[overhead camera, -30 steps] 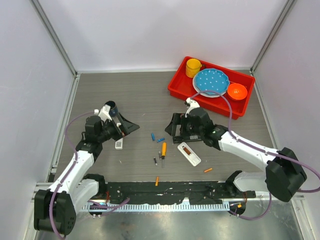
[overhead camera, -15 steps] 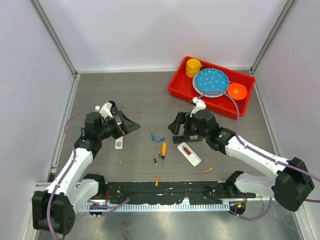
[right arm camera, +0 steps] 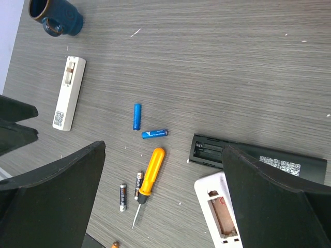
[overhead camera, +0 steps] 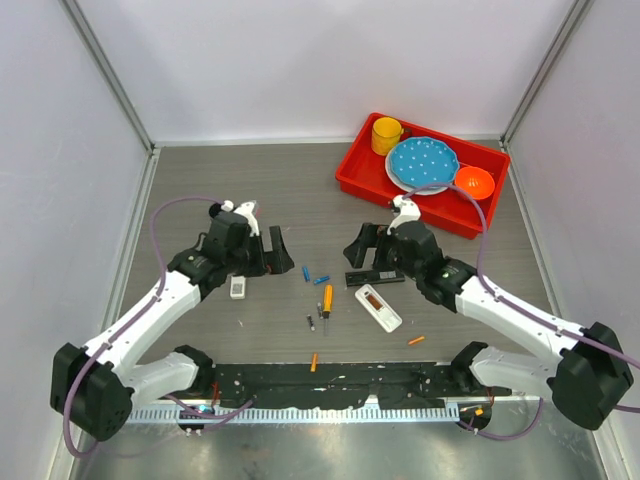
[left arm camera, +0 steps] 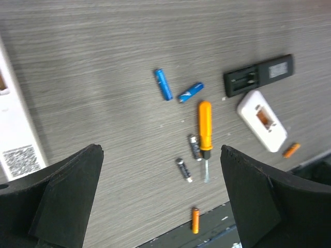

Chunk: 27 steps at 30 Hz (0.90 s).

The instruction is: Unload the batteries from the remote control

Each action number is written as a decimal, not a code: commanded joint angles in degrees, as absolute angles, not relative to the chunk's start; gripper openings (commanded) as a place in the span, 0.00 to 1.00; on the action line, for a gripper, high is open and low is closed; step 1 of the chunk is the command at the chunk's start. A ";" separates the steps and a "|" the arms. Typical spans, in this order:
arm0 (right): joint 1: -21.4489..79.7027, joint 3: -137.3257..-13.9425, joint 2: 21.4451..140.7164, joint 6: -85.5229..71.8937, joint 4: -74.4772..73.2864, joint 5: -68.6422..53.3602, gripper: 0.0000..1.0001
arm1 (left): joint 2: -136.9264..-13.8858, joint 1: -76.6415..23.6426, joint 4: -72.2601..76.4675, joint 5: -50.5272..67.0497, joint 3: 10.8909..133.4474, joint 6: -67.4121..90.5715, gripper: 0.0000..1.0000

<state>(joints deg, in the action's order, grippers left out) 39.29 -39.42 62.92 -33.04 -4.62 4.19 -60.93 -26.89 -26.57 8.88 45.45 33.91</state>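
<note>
Two blue batteries (overhead camera: 306,271) (overhead camera: 321,280) lie mid-table, also in the left wrist view (left arm camera: 164,84) (left arm camera: 190,92) and the right wrist view (right arm camera: 136,116) (right arm camera: 154,134). Two black cells (right arm camera: 122,197) (right arm camera: 138,184) lie beside the orange-handled screwdriver (overhead camera: 327,299). Orange batteries (overhead camera: 313,362) (overhead camera: 416,340) lie near the front. A black remote (overhead camera: 375,277) and a white remote (overhead camera: 378,308) lie with open compartments. My left gripper (overhead camera: 276,252) (left arm camera: 160,155) is open and empty, left of the blue cells. My right gripper (overhead camera: 362,252) (right arm camera: 164,150) is open and empty above the black remote.
A second white remote (overhead camera: 238,288) lies under my left arm. A dark blue cup (right arm camera: 54,18) stands beyond it. A red tray (overhead camera: 350,178) at the back right holds a yellow cup, a blue plate and an orange bowl. The black rail (overhead camera: 330,385) runs along the front edge.
My left gripper has swung right and forward toward the loose batteries. My right gripper has shifted slightly right and back. Nothing on the table has moved.
</note>
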 commanded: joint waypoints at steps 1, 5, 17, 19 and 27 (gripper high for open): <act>38.94 -39.29 59.15 -32.26 -4.74 8.87 1.00 | -61.79 -31.19 -33.22 -5.43 49.39 31.29 0.99; 38.76 -39.11 57.22 -31.64 -6.06 12.56 1.00 | -61.79 -34.45 -37.16 -15.97 51.68 31.82 1.00; 38.58 -40.78 53.27 -29.00 -10.37 18.11 1.00 | -55.99 -35.33 -35.08 -19.51 51.68 31.90 1.00; 38.58 -40.78 52.56 -29.00 -10.63 18.02 1.00 | -53.45 -35.33 -33.32 -19.42 49.84 32.08 1.00; 38.67 -40.52 47.91 -28.65 -11.25 18.72 1.00 | -47.81 -35.33 -26.45 -22.76 42.63 35.50 1.00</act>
